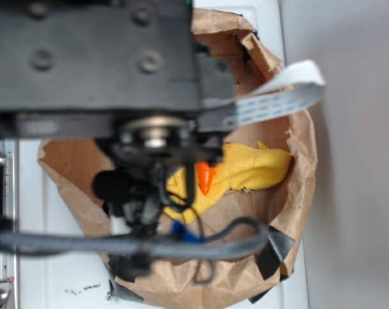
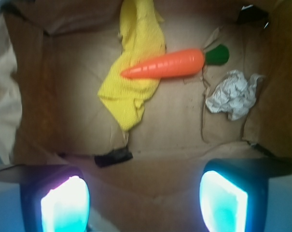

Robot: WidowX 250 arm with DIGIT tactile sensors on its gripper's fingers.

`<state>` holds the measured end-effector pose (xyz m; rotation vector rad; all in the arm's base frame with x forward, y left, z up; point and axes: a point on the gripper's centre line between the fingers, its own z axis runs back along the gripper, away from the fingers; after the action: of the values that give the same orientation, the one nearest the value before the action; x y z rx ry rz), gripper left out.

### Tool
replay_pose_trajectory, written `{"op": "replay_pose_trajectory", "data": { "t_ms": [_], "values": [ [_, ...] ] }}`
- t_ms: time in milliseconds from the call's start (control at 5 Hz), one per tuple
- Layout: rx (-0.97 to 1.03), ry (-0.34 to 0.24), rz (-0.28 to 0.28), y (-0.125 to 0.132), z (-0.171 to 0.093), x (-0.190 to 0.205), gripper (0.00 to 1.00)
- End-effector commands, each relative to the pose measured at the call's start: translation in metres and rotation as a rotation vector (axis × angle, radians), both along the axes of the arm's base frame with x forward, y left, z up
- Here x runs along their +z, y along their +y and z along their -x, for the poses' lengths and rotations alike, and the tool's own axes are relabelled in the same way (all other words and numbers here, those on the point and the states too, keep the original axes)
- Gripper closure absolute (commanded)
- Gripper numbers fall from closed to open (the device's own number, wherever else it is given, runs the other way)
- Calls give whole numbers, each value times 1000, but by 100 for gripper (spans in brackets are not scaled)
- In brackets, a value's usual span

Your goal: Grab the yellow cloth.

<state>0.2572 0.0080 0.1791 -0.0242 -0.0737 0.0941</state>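
Much of the exterior view was blocked by the robot's blurred black arm and its dangling cables, which hid most of the floor of a crumpled brown paper bag (image 1: 297,193) lying open on a white surface. Only part of the bright yellow terry-textured cloth (image 1: 252,170) showed past the arm, with a sliver of the orange plastic toy carrot (image 1: 206,177) on it. The wrist view looked down into the bag, and there the cloth (image 2: 131,92) lay in irregular folds on the brown paper floor, its top end cut off by the frame's upper edge. The carrot (image 2: 167,65) rested across the cloth's middle, its pointed tip on the fabric and its green stub off to the right. A small crumpled off-white paper wad (image 2: 232,94) sat near the green stub, apart from the cloth. The gripper (image 2: 143,198) hung above the bag floor with its two glowing fingers spread wide, holding nothing and well clear of the cloth.
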Motion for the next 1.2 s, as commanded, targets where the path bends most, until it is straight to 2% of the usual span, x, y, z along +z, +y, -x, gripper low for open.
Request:
{"op": "replay_pose_trajectory", "data": {
  "t_ms": [0, 600, 800, 1000],
  "values": [
    [-17, -3, -45, -7, -9, -2, 0],
    [-17, -3, -45, -7, -9, -2, 0],
    [20, -74, -69, -3, -24, -40, 0],
    [60, -148, 10, -7, -18, -58, 0]
  ]
}}
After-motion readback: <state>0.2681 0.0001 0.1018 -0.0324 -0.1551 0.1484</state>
